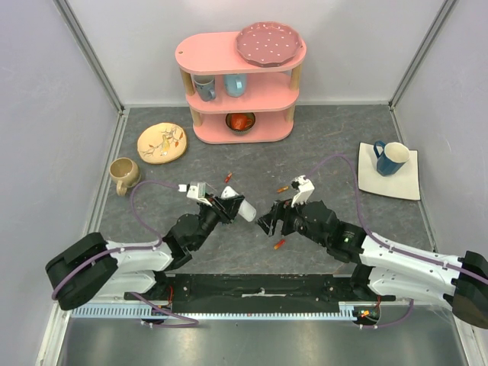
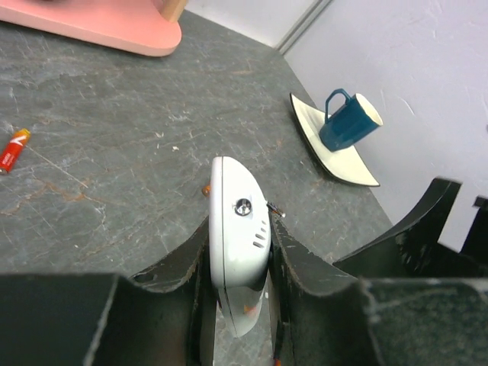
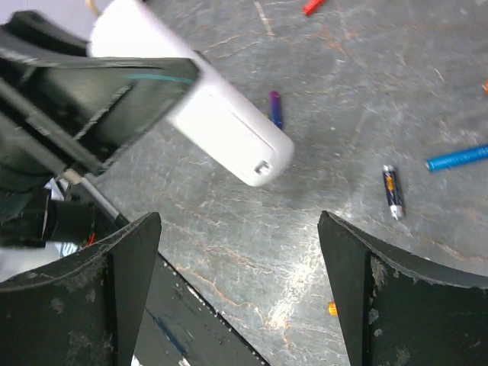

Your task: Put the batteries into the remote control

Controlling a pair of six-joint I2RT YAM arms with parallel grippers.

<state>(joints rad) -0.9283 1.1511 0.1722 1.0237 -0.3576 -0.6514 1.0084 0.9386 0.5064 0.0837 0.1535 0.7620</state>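
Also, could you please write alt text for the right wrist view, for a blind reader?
The left pincer holds the white remote control above a grey table, facing the open right pincer in the foreground. A purple battery, a dark grey battery, a blue battery and a red battery lie loose on it.

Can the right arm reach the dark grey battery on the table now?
Probably yes: right gripper hangs open and empty, the dark grey cylindrical battery lies uncovered just ahead, and the slim white plastic remote control in the left gripper sits off to one side.
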